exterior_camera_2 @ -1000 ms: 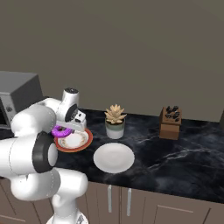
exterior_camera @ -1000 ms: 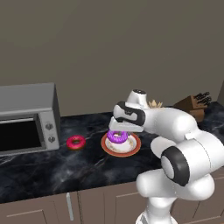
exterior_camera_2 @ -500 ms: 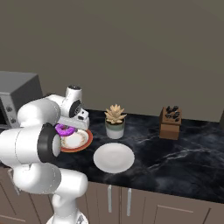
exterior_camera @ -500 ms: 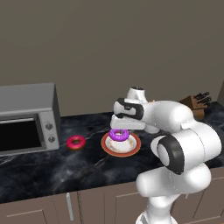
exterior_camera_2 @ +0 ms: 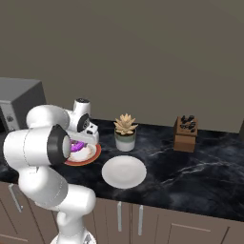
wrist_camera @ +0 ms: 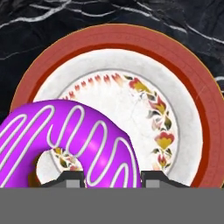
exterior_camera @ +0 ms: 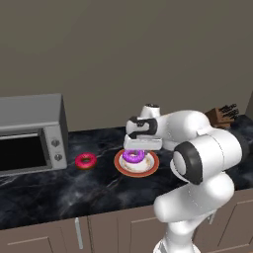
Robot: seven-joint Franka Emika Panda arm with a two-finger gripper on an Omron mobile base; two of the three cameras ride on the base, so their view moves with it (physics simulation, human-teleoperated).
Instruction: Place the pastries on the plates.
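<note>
the purple-frosted donut is pinched by the jaws just above the orange-rimmed plate. a release from here could let it roll or land off-centre toward the rim at 7 o'clock in the hand view. two donuts are counted, the red-pink donut lying on the dark surface; two plates, the plain white plate bare.

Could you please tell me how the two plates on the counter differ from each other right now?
The orange-rimmed plate has a wide orange-brown rim and a flower pattern, while the white plate is plain. The orange-rimmed plate has the purple donut over it, gripped by the gripper; the white plate is bare. The white plate lies nearer the counter's front edge, in front of the potted plant. Both are round, flat and on the dark counter.
</note>
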